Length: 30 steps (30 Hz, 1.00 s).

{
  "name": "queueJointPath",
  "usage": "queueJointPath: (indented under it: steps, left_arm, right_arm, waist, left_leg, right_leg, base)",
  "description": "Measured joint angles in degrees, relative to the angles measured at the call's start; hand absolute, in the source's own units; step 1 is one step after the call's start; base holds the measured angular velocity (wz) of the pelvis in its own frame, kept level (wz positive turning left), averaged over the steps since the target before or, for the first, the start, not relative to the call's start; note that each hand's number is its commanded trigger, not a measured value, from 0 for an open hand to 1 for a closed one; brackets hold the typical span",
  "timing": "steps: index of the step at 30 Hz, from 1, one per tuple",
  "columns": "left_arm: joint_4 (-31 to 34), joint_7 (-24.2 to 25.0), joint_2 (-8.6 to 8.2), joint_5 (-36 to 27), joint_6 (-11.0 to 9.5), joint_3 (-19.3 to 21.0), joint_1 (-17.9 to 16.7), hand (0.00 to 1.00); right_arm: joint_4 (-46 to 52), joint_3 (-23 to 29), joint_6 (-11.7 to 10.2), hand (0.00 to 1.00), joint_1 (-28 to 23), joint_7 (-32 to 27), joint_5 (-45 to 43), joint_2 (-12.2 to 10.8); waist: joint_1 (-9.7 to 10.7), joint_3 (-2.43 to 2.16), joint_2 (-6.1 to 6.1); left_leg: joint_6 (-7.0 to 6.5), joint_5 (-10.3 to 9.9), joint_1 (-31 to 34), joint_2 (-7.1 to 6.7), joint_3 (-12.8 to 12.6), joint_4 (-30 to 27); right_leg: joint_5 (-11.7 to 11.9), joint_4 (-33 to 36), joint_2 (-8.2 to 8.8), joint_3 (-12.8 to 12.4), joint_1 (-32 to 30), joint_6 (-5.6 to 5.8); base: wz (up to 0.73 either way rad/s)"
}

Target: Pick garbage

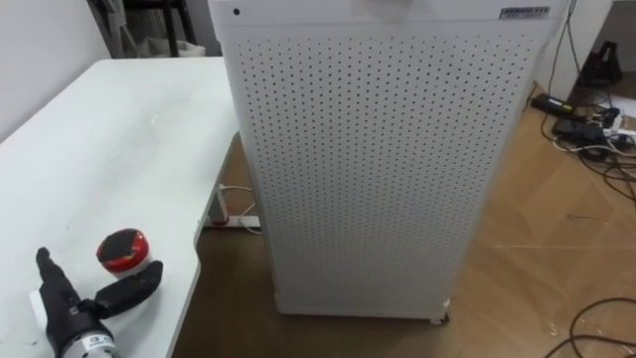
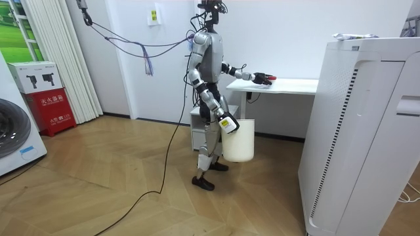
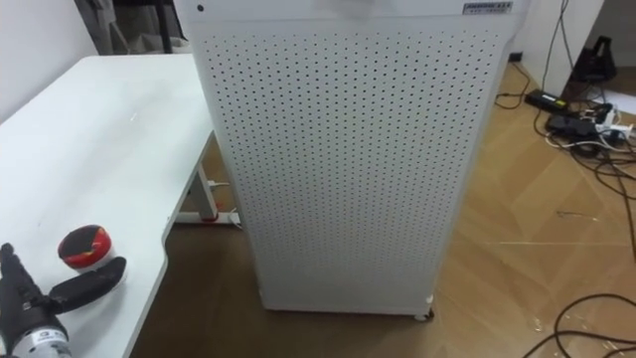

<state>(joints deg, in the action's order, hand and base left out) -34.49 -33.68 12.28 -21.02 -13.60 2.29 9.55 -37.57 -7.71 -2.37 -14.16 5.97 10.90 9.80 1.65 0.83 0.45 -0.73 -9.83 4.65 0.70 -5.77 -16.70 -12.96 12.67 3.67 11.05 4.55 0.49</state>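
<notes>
Just then my left robot hand was open over the near end of the table, thumb spread wide. The red garbage sat on the table just beside the thumb, between it and the fingers, not gripped. My right robot hand hung at my side, gripping the rim of a white bin off the floor. A perforated cabinet stood beside the table.
</notes>
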Motion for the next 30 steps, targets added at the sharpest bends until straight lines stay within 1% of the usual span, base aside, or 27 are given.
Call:
queueJointPath:
  steps: [4,8,14,15,16,17,22,28,30]
  left_arm:
    - [0.1,0.1,0.00,0.0,0.0,0.0,1.0,0.00]
    - [0.2,0.5,-0.05,0.4,0.1,-0.1,1.0,0.00]
    - [0.2,0.7,-0.12,0.3,0.3,-0.2,1.1,0.00]
    - [0.2,0.7,-0.21,0.3,0.3,-0.3,1.2,0.55]
    - [0.2,0.7,-0.24,0.3,0.3,-0.3,1.3,1.00]
    - [0.2,0.7,-0.27,0.3,0.4,-0.3,1.5,1.00]
    - [0.2,0.9,-0.29,0.4,0.6,-0.3,2.3,1.00]
    - [0.2,2.2,-0.32,0.3,0.6,-0.6,2.4,1.00]
    - [0.2,3.0,-0.41,0.4,1.0,-0.8,2.4,1.00]
  right_arm:
    - [0.0,0.0,0.0,1.00,0.0,0.3,0.0,-0.2]
    - [0.0,0.0,0.0,1.00,0.0,0.2,0.0,-0.3]
    - [0.0,0.0,0.0,1.00,0.4,0.1,0.0,-0.4]
    - [0.0,0.0,0.0,1.00,0.5,0.1,0.0,-0.4]
    - [0.0,-0.1,0.0,1.00,0.5,0.1,0.0,-0.4]
    - [0.0,-0.1,0.0,1.00,0.5,0.0,0.0,-0.4]
    - [0.0,-0.1,0.7,1.00,0.6,0.0,0.0,-0.4]
    - [0.0,-0.3,0.7,1.00,0.7,0.1,0.0,-0.3]
    - [0.0,-0.5,0.7,1.00,0.7,0.1,0.0,-0.3]
  waist:
    - [0.0,-0.02,0.03]
    - [0.5,-0.03,0.10]
    - [1.2,0.09,0.37]
    - [1.2,0.12,0.45]
    - [1.3,0.14,0.50]
    - [1.3,0.20,0.62]
    - [1.2,0.16,0.88]
    - [1.3,0.13,0.95]
    - [1.3,0.13,0.95]
  left_leg:
    - [-0.01,0.0,0.3,-0.02,0.0,0.0]
    - [-0.02,0.0,0.6,-0.17,0.0,0.0]
    - [-0.09,-0.1,0.7,-0.08,-0.2,-0.1]
    - [-0.11,-0.1,0.7,-0.07,-0.2,-0.1]
    - [-0.12,-0.1,0.7,-0.07,-0.2,-0.1]
    - [-0.12,-0.1,0.7,-0.08,-0.3,-0.1]
    - [-0.13,-0.1,0.6,-0.09,-0.3,0.0]
    - [-0.13,-0.1,0.6,-0.10,-0.3,0.1]
    - [-0.13,-0.1,0.5,-0.13,-0.3,0.1]
  right_leg:
    - [0.0,0.0,0.04,0.0,-0.3,0.03]
    - [0.1,0.0,0.06,0.1,-0.6,0.12]
    - [0.1,0.0,0.12,0.1,-0.7,0.13]
    - [0.1,0.0,0.13,0.0,-0.7,0.14]
    - [0.1,0.0,0.14,0.0,-0.7,0.14]
    - [0.1,0.0,0.15,-0.1,-0.7,0.15]
    - [0.1,0.0,0.19,-0.1,-0.8,0.16]
    - [0.1,0.0,0.20,-0.2,-0.8,0.16]
    - [0.1,0.0,0.22,-0.2,-0.8,0.16]
  base:
    - [0.00]
    - [0.00]
    - [0.00]
    - [0.00]
    - [0.00]
    - [0.00]
    - [0.00]
    - [0.00]
    - [0.00]
